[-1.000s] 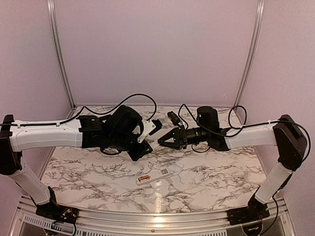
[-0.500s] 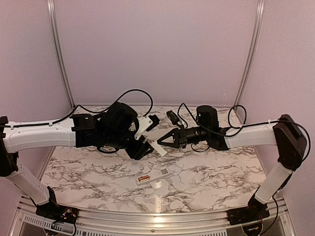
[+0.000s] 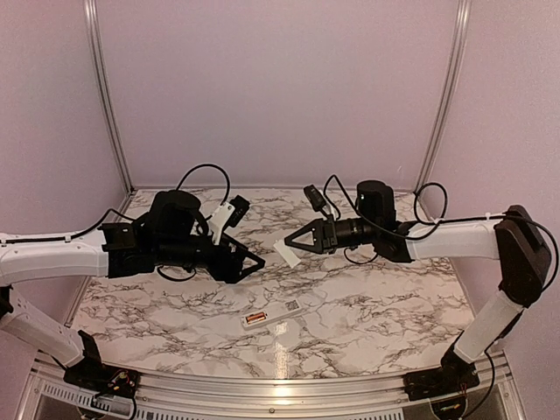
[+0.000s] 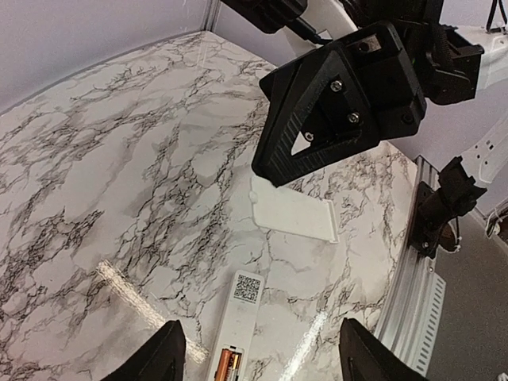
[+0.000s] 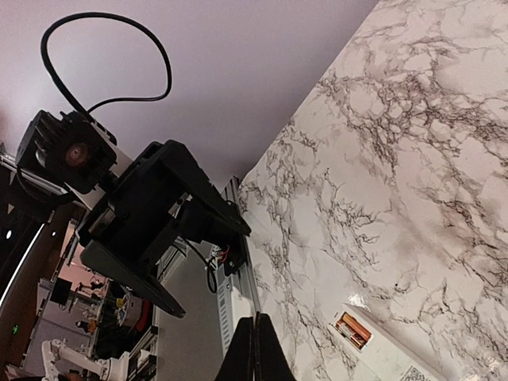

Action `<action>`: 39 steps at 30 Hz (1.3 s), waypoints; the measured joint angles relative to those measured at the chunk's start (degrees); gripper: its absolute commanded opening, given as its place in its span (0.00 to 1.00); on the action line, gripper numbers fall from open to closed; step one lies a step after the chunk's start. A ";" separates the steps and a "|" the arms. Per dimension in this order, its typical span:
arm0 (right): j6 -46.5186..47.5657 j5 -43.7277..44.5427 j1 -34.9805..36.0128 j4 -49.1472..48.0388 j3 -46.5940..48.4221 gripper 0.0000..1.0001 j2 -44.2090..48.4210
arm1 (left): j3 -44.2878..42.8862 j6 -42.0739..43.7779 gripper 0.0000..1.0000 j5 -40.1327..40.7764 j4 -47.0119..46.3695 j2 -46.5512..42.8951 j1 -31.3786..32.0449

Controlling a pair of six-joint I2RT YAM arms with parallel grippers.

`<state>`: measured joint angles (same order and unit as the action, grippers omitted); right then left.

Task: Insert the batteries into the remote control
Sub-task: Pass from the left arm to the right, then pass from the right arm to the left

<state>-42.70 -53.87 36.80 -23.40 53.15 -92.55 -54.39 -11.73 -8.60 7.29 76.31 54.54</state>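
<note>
You have a white table [image 3: 376, 319] veined in grey and black like marble, and a bright streak of glare [image 4: 131, 290] lies across its near part. Plain lavender walls [image 3: 280, 87] close it in at the back and on both sides. Two slim metal posts [image 3: 103, 96] rise from the far corners, and a ribbed aluminium rail [image 3: 280, 404] runs along the near edge. A flat white plate [image 3: 287, 252], rectangular with a small notch at one end, sits over the middle of the table. It hangs well clear of the surface, held in the right gripper's shut fingers. In the left wrist view you see grey floor [image 4: 476, 317] past the table's edge.
</note>
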 measured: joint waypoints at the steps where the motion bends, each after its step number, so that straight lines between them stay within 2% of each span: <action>1: 0.04 0.31 0.00 -0.59 0.07 0.00 0.44 | 1.14 -1.66 0.62 -1.22 -2.58 -0.07 -0.02; 5: -0.63 1.27 -0.02 -3.54 0.11 0.00 1.84 | 4.72 -9.16 0.53 -4.33 -13.25 0.02 0.00; 10: -2.05 2.56 -0.02 -7.02 0.09 0.00 3.23 | 9.03 -17.53 0.51 -4.96 -27.23 0.52 0.00; 16: -3.17 4.04 0.35 -9.07 0.11 0.00 3.65 | 9.42 -22.34 0.46 -5.62 -38.60 3.80 0.39; 27: -4.46 5.44 1.31 -10.45 0.11 0.00 3.67 | 7.82 -25.59 0.27 -5.90 -43.98 9.88 1.25; 33: -5.33 5.77 1.70 -10.78 0.11 0.01 3.67 | 6.23 -25.55 0.01 -5.64 -45.75 11.15 1.46; 37: -5.14 5.79 1.73 -11.21 0.39 0.28 4.61 | 6.23 -24.85 0.00 -4.59 -45.18 11.58 1.20; 39: -4.35 6.27 1.57 -9.51 0.74 0.36 5.03 | 5.88 -23.21 0.00 -4.20 -44.13 11.28 1.49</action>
<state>-47.05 -47.59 38.37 -32.91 53.89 -87.53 -48.51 -34.94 -12.80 -36.84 87.59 56.03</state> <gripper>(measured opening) 0.259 0.015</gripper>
